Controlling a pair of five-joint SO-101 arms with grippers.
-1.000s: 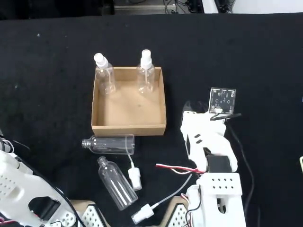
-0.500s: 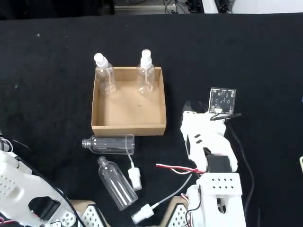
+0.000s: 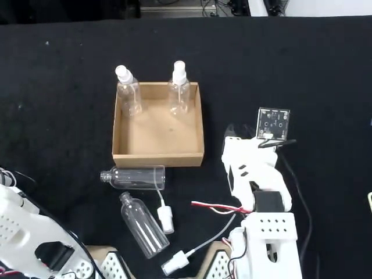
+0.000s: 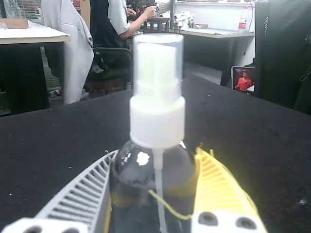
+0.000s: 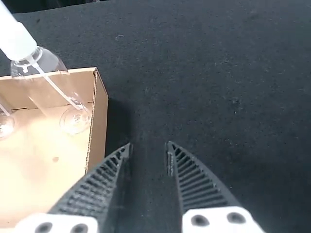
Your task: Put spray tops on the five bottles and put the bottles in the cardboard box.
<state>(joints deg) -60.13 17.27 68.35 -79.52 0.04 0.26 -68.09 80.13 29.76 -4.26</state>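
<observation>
Looking down from above, the cardboard box (image 3: 157, 138) has two capped bottles (image 3: 129, 97) upright along its far wall. Two open bottles (image 3: 135, 177) and two loose spray tops (image 3: 165, 218) lie just in front.

In the left wrist view, the left gripper (image 4: 154, 160) clamps a held bottle (image 4: 146, 177), capped and upright. I'd carry it level and lower it into a free corner.

In the right wrist view, the right gripper (image 5: 148, 148) is slightly parted and empty, beside the box.

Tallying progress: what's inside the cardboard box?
Two capped bottles stand upright in the far corners of the cardboard box; the rest shows plain cardboard floor. The near wall hides the floor strip right behind it.
</observation>
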